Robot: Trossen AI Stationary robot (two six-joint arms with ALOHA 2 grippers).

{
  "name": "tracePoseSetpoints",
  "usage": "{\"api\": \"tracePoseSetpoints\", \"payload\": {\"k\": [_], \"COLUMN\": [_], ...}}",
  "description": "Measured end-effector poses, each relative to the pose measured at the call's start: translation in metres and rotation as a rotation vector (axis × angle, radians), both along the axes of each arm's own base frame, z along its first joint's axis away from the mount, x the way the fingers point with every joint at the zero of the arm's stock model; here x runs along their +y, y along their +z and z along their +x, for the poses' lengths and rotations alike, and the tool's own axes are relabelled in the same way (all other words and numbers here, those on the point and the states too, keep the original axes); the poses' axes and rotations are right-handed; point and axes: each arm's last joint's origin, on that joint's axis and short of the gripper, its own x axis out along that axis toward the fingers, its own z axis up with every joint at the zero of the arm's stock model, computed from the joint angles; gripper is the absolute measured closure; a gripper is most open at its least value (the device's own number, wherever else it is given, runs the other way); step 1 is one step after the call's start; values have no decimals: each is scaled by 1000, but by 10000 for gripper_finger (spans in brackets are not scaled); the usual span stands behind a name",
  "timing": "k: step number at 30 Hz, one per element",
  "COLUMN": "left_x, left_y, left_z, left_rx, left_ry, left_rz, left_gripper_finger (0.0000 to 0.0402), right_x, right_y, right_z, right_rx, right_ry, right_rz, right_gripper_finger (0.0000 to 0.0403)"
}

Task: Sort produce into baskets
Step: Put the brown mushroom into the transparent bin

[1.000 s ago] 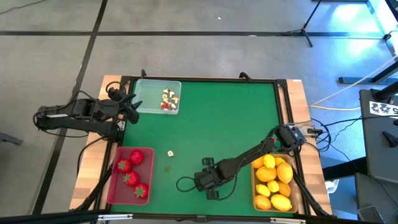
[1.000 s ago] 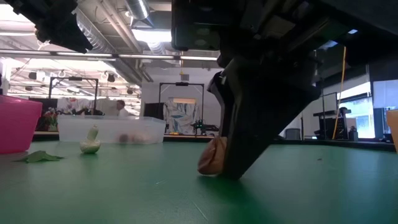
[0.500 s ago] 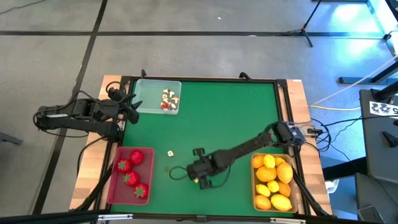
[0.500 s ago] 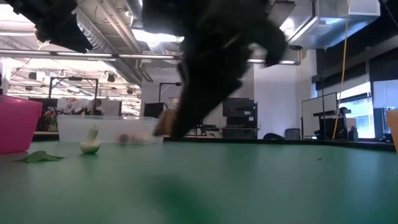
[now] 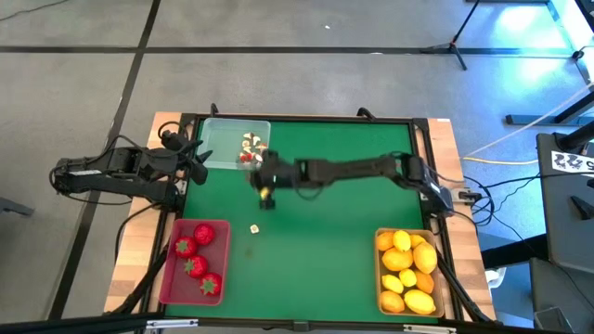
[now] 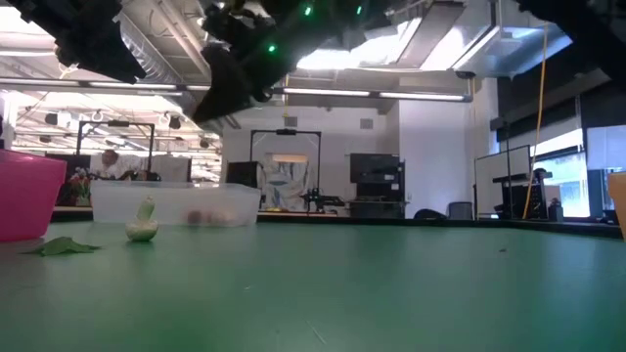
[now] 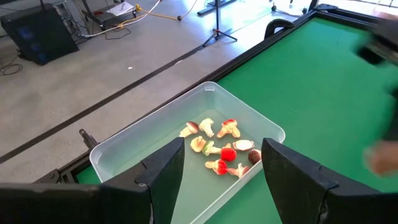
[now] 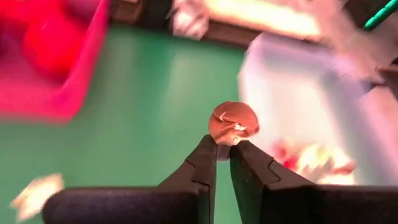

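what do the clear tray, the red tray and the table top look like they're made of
Clear tray: looks like thin translucent plastic, since the floor shows through its walls. Red tray: probably opaque molded plastic, with an even pink-red colour. Table top: a matte green surface, perhaps felt or a mat; the weave can't be made out.
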Motion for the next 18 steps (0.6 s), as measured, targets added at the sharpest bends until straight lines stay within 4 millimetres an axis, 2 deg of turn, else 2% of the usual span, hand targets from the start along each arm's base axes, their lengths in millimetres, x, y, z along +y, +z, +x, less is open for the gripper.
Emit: {"api": "tracePoseSetpoints", "payload": {"k": [5,8,11,18], "left_x": [0,0,0,0], "left_y": [0,0,0,0], "left_z": [0,0,0,0], "left_rx": [0,0,0,0], "left_ry": [0,0,0,0], "left_rz": [0,0,0,0], "left_gripper_finger": [192,192,192,192], "right_x": [-57,-81,-93,-105], "right_y": [15,14,5,-21], "right_z": [6,6,10,19], "right_rx": [-192,-243,-285,-299], "right_ry": [-33,-90,-101,-142], "right_rz": [51,85,109,55], "right_gripper_finger": [363,363,363,363]}}
